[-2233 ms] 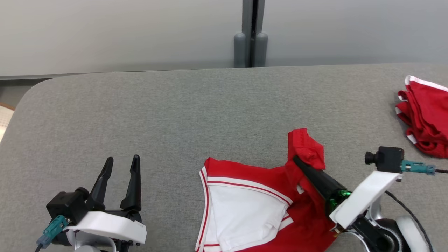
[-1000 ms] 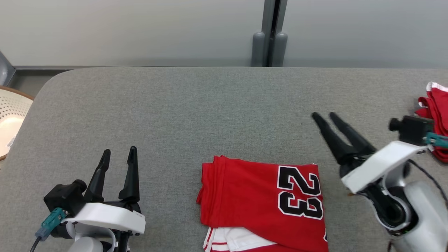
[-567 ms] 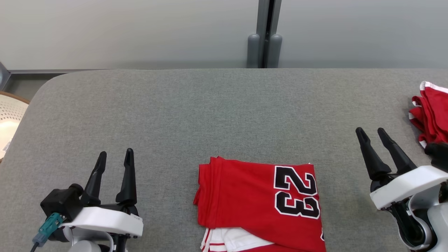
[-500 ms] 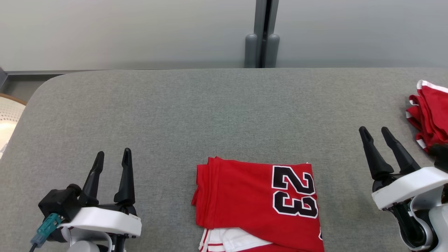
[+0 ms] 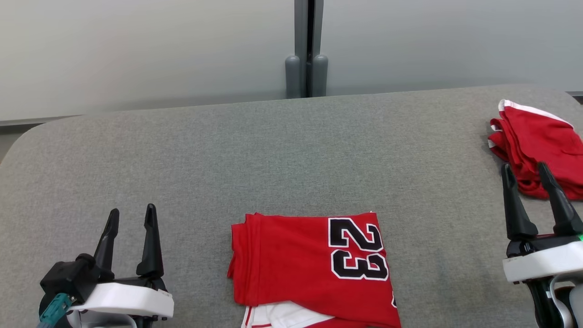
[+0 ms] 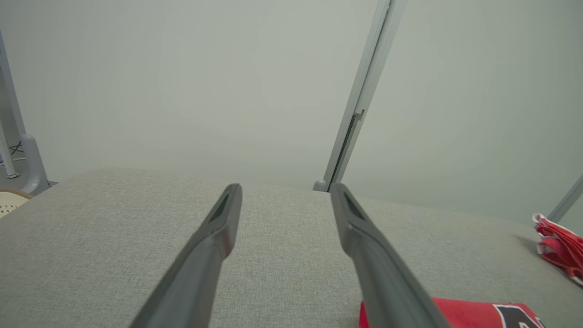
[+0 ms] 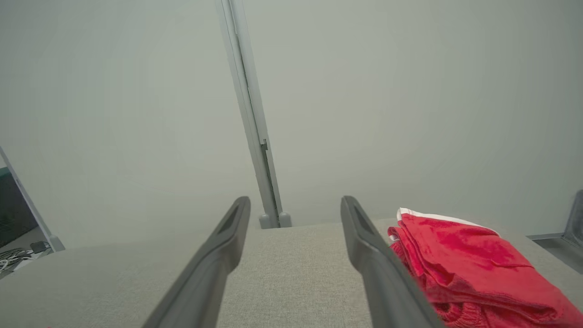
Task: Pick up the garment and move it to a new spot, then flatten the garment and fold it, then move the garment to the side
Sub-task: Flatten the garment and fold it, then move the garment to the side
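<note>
Right pincer [image 5: 524, 166] withdrawn, empty — garment [image 5: 291, 259] folded flat, "23" up.

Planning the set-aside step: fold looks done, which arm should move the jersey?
Probably right: the right tool is open beside the red pile, the likely drop spot; the folded jersey lies between both arms.

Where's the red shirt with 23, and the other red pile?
Red shirt [image 5: 282, 259]: head view, red cloth left of the 23.
Other red pile [image 5: 533, 136]: head view, its top layer.
</note>
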Motion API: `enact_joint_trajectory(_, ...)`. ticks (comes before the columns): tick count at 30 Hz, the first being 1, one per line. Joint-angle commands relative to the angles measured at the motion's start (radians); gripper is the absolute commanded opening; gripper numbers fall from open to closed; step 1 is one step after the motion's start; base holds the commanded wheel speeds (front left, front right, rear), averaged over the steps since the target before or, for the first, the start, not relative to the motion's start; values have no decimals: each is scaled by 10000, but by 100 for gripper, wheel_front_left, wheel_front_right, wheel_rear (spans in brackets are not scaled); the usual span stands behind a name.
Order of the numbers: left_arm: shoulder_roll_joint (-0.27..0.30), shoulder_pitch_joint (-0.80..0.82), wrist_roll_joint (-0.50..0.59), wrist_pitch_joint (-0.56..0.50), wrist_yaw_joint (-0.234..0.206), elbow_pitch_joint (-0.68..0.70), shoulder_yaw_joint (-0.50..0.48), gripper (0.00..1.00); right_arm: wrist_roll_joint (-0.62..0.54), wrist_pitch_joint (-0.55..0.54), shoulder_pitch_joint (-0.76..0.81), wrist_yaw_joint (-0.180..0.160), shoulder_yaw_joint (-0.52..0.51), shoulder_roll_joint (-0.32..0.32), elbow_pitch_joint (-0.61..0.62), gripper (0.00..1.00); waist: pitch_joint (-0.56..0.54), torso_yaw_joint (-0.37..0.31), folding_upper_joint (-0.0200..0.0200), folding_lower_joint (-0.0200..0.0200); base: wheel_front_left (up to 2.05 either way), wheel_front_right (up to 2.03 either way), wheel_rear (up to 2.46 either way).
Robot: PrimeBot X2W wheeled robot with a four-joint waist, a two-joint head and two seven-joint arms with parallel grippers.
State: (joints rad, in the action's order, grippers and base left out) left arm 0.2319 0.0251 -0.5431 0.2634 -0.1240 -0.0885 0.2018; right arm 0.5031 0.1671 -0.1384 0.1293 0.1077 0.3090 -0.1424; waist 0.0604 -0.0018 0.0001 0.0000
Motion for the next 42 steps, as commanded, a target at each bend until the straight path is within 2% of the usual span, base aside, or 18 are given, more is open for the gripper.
enact_joint_trajectory(1, -78, -108, 145, 9, 75, 15, -147, 100, -387, 254, 163, 24, -96, -24, 9, 100, -59, -90, -1, 0, 0, 0, 0)
enact_joint_trajectory(8, -290, -283, 513, 9, 263, -151, -501, 100, -1081, 594, 300, 24, -123, -222, -138, 100, -124, -243, -1, 0, 0, 0, 0)
enact_joint_trajectory(16, -367, -365, 1068, 10, 301, -306, -782, 100, -1163, 624, 167, 24, 154, -152, -304, 100, -238, -311, -1, 0, 0, 0, 0)
enact_joint_trajectory(24, -448, -219, 1550, 11, 341, -203, -824, 100, -1066, 38, -94, 24, 897, -71, -490, 100, -165, -163, -1, 0, 0, 0, 0)
enact_joint_trajectory(27, -493, -112, 1619, 9, 379, -210, -770, 100, -773, -795, -333, 24, 1524, -36, -822, 100, -96, 0, -1, 0, 0, 0, 0)
enact_joint_trajectory(32, -625, 45, 1685, 5, 438, -280, -609, 100, 252, -2859, -838, 24, 2631, -28, -1612, 100, -17, 509, -1, 0, 0, 0, 0)
enact_joint_trajectory(35, -657, 113, 1711, 3, 444, -326, -517, 100, 712, -3979, -1058, 23, 2839, -77, -2147, 100, 62, 864, -1, 0, 0, 0, 0)
enact_joint_trajectory(42, -640, 321, 1649, -11, 489, -398, -469, 100, 1686, -5623, -1488, 21, 2778, -406, -3449, 100, 378, 1450, -1, 0, 0, 0, 0)
